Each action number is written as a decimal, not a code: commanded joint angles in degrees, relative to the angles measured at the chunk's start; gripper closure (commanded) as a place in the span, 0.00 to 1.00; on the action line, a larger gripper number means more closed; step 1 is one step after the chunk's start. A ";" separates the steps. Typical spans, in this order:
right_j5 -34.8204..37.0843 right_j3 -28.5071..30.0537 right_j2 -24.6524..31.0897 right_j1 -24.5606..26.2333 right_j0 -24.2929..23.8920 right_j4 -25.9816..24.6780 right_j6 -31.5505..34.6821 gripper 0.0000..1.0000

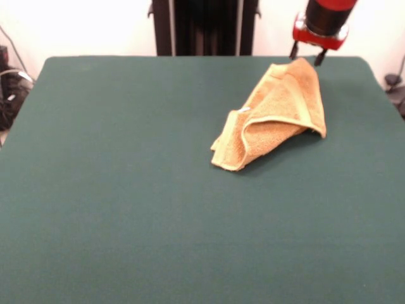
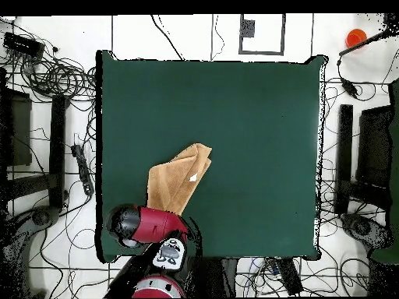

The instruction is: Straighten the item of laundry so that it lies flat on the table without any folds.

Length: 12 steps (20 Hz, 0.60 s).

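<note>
The towel [image 1: 275, 114] lies folded over on itself near the robot's side of the table [image 1: 126, 190], a doubled flap bulging along its lower edge in the front view. The gripper [image 1: 307, 56] hangs just above the towel's far corner, its two dark fingers [image 1: 320, 58] apart and, as far as this angle allows, not yet pinching any cloth. To do this step well, it should probably take only the top layer at that corner and draw it away from the fold, low and slow, so the flap unrolls instead of dragging the whole piece. The towel's long axis runs diagonally, from the gripper's corner out toward mid-table.
</note>
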 commanded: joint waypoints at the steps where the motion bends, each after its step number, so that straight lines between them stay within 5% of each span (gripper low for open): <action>1: -3.17 1.63 0.18 -1.65 0.17 -2.63 8.27 0.00; 12: -0.75 -0.87 -0.17 -2.36 0.44 -3.40 9.20 0.00</action>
